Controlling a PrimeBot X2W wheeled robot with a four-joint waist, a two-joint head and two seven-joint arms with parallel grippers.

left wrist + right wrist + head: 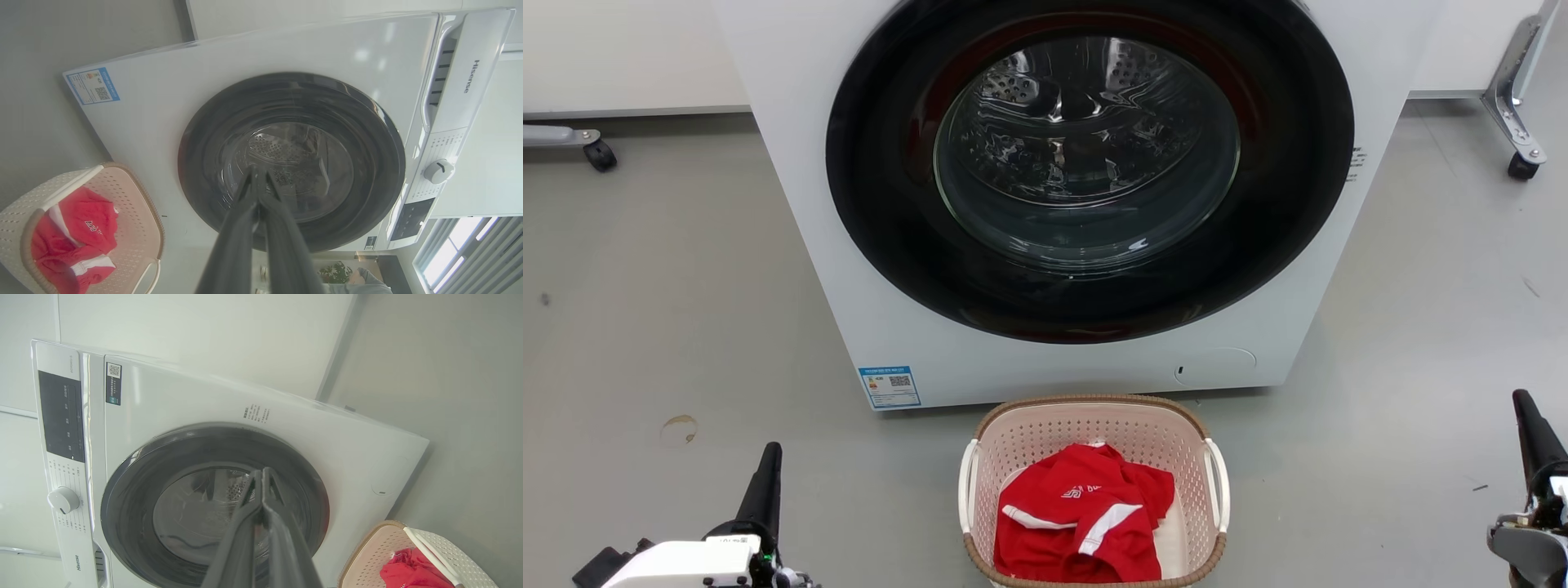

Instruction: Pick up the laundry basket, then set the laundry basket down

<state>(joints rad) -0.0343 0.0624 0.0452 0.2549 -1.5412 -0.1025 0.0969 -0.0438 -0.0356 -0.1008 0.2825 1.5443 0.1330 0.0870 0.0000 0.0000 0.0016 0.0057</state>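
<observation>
Flanks the laundry basket (1086, 426) on the floor (670, 327) just before the washing machine (1029, 367) with left gripper (769, 461) and right gripper (1527, 412), both pinched together, empty, well apart from it, bare floor either side.

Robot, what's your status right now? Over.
Left claw shut, empty. Right claw shut, empty. Laundry basket on floor, untouched, red garment inside. Washing machine close behind.
</observation>
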